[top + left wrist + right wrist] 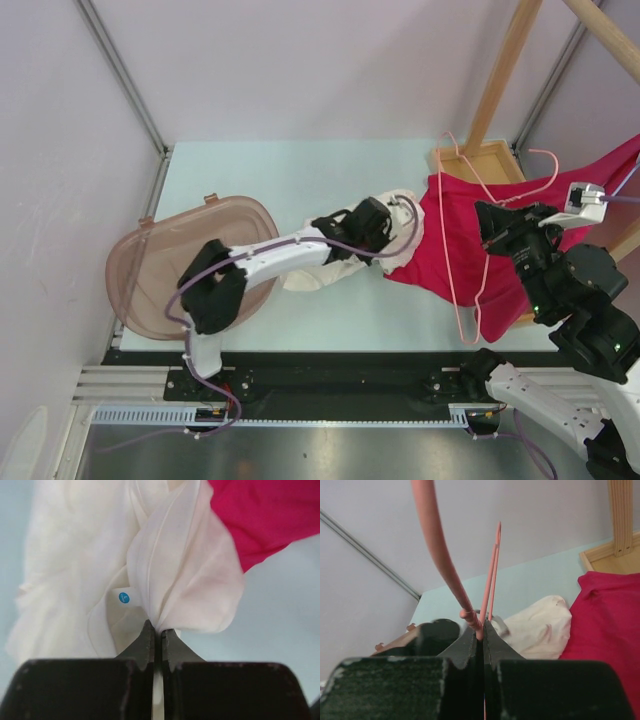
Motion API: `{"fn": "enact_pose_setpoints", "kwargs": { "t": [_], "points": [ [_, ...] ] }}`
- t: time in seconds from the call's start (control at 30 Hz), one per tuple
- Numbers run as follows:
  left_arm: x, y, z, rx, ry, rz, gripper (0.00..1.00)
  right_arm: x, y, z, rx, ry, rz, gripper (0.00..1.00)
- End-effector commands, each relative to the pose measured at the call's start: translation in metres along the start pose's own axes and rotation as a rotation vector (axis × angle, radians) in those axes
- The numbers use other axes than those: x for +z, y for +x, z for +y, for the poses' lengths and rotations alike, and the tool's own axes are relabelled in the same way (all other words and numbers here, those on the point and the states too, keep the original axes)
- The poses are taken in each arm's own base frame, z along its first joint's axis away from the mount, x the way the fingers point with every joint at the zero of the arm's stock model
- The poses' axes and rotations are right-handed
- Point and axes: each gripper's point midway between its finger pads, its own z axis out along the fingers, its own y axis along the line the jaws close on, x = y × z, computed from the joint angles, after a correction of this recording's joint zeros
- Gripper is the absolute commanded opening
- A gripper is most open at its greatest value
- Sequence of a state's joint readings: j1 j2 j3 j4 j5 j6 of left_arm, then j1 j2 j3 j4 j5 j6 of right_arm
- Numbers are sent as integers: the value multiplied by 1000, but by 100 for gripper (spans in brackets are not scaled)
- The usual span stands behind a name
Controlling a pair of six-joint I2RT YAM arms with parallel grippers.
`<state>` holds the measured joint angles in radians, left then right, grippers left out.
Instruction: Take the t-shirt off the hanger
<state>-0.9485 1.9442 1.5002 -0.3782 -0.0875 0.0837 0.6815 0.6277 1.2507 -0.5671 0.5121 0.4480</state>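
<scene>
The pale green surface (300, 180) holds the red cloth on its right side, with the pink hanger (436, 545) held in the air above it. The left fingers (155, 630) are pinched shut on the white t-shirt beside it, and the right fingers (481, 630) are shut on the hanger's wire. If the left arm pulls, maybe only the t-shirt comes, and the thin wire might slip

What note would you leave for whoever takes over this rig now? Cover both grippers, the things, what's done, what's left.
Left gripper: shut on a fold of the white t-shirt beside the red cloth.
Right gripper: shut on the pink wire hanger.
The t-shirt lies on the table, hanger held up clear of it.
Done: both grips made.
Left: t-shirt looks already clear of the hanger; no need to draw them apart.
</scene>
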Motion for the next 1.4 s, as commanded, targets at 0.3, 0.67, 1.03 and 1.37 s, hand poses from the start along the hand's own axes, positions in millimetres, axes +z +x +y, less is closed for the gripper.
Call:
{"fn": "enact_pose_setpoints", "kwargs": {
  "t": [0.3,0.67,1.03,1.37],
  "points": [
    [-203,-104,59,-541,192,-595,0,-16,-26,-11,59,36,-92,0],
    [-344,-113,153,-745,-8,-1006,0,0,-13,2,48,3,-56,0],
    [-452,-25,237,-1101,-641,-1202,1,18,-5,17,28,-28,-31,0],
    [-452,113,235,-1429,-1036,-1266,10,20,2,16,6,-28,-10,0]
  ]
}}
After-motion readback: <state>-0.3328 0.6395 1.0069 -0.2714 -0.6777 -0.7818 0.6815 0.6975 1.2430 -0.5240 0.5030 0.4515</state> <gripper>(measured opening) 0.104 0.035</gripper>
